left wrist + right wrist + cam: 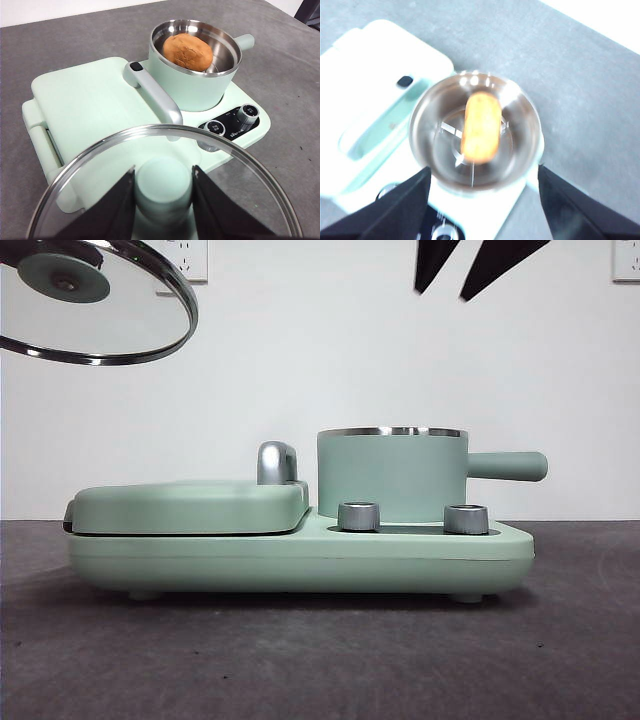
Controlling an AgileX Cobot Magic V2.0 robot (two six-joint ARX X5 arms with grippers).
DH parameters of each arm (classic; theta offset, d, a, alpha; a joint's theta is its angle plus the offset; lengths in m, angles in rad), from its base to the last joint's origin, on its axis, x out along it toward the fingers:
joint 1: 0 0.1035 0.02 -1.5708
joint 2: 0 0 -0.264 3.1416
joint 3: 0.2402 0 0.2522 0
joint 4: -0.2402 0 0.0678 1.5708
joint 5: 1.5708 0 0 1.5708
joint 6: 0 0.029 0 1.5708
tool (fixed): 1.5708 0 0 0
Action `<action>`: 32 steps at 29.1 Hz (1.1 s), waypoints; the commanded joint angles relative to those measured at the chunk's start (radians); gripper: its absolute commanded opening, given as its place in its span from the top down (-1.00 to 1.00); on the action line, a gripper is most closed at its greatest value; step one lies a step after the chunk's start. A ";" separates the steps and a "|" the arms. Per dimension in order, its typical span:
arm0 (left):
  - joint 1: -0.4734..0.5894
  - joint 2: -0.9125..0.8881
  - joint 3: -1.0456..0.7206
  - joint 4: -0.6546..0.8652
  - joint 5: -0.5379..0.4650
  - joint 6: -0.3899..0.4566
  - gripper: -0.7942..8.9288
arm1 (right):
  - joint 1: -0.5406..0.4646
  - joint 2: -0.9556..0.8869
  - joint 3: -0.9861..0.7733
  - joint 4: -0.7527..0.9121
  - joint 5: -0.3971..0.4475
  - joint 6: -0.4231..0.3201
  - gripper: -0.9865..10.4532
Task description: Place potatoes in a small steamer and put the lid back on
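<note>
Left wrist view, nearest first: my left gripper [163,200] has its jaws clamped on the mint knob of the lid [245,172], glass disc tilted, held up in the air off to the griddle side, not over the pot. Prob parked there to keep the pot mouth free while the potato went in. Beyond the lid rim: chrome handle [155,95] of the flat griddle lid [80,97], two dials [232,120] on the base, then the small steamer [192,85] w/ the potato [187,51] already resting inside on the steel insert.

Right wrist view, blurry: my right gripper [482,200] hangs straight above the steamer, jaws spread wide, holding nothing; potato lies well below, btwn the two jaw tips as framed.

Front view: lid at top left, high, knob showing through the glass; right jaw tips dark at top edge above the pot. Judgement: potato step done, lid still to go on; right arm must clear first.
</note>
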 commanded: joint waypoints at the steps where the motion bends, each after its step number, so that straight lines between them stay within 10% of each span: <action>1: -0.003 0.000 0.014 0.030 0.002 0.003 0.80 | 0.005 -0.094 -0.077 0.022 0.000 0.013 0.24; 18: -0.006 0.007 0.014 0.168 0.006 0.005 0.81 | 0.005 -0.761 -0.755 0.229 0.011 0.207 0.25; 32: -0.054 0.256 0.022 0.591 0.010 0.060 0.81 | 0.005 -1.016 -0.850 0.192 0.034 0.255 0.26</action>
